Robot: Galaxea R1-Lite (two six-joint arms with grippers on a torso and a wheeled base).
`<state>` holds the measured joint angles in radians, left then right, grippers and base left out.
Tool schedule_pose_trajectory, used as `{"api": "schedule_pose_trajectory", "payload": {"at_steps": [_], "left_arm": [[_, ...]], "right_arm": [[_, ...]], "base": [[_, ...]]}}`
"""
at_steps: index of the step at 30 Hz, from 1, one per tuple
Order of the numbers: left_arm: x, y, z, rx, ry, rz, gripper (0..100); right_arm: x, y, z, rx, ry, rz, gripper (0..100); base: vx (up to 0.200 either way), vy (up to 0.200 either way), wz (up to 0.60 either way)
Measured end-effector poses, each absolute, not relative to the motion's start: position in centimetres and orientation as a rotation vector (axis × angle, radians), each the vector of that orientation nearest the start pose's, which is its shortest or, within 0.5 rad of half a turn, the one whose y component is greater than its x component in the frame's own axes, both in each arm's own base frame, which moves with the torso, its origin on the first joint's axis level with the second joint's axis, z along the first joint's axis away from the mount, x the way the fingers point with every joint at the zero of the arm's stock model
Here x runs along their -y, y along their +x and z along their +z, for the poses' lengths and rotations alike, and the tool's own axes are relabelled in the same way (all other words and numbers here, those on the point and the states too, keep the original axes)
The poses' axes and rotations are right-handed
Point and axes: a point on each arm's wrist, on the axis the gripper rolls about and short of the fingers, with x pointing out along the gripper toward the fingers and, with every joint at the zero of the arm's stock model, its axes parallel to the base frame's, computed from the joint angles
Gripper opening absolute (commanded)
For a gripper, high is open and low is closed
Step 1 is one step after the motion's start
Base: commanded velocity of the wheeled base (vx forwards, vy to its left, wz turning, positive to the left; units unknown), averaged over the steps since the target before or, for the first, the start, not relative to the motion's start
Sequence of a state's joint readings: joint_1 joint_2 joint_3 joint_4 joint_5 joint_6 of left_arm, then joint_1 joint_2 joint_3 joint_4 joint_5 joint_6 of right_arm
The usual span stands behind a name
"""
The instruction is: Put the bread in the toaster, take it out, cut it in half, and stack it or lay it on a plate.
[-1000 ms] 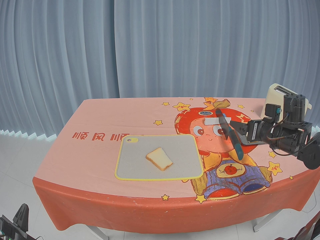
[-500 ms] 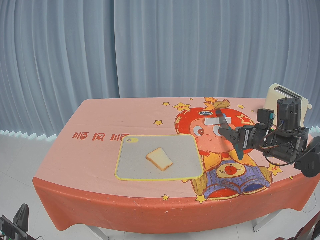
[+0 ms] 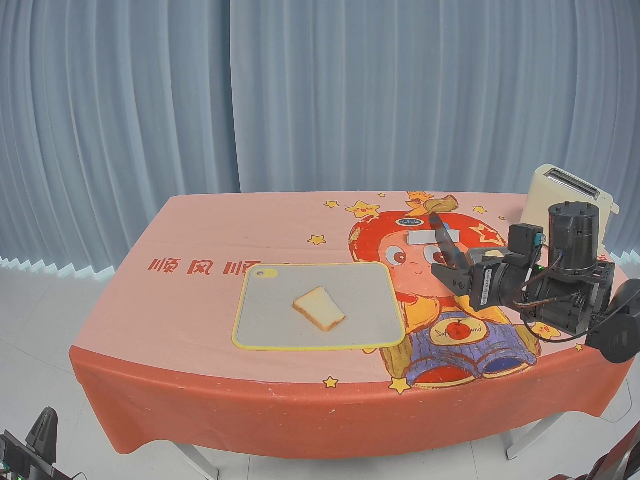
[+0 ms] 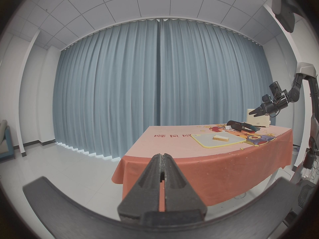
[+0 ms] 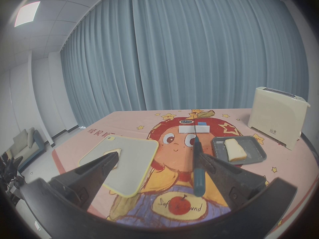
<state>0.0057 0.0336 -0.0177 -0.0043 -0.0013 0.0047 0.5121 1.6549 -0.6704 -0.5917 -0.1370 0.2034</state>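
1. First, the left gripper (image 4: 162, 158) hangs low, well off the left end of the table (image 3: 200, 235). Its two fingers are pressed together on nothing.
2. Left of the table's middle lies a grey board (image 3: 267, 315) with a yellow rim. The bread (image 3: 319, 308), one slice, lies flat near the board's centre.
3. Right of the board, a knife (image 5: 198, 165) with a blue handle lies on the cloth. Its blade points to the far side and crosses a white label (image 5: 194, 129).
4. The right gripper (image 3: 445, 267) hangs above the knife, jaws wide apart and holding nothing. The left wrist view shows it clear of the table.
5. Just right of the knife sits a grey tray (image 5: 257, 153) with a second slice (image 5: 235, 149) flat in it.
6. At the far right corner stands the cream toaster (image 3: 565, 198), slots up.
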Motion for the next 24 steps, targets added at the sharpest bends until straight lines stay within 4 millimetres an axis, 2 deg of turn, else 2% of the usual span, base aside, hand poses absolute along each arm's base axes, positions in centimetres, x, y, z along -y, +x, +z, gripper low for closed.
{"api": "schedule_pose_trajectory", "payload": {"at_steps": [9, 24], "left_arm": [[0.0, -2.1, 8.2, -0.012, -0.003, 0.006, 0], [0.0, -2.1, 8.2, -0.012, -0.006, 0.006, 0]], "right_arm": [[-13.9, 24.1, 15.5, -0.416, 0.067, 0.353, 100], [-14.8, 23.3, 15.2, -0.425, 0.053, 0.382, 100]], "base": [[0.000, 0.000, 0.00], [0.000, 0.200, 0.00]]}}
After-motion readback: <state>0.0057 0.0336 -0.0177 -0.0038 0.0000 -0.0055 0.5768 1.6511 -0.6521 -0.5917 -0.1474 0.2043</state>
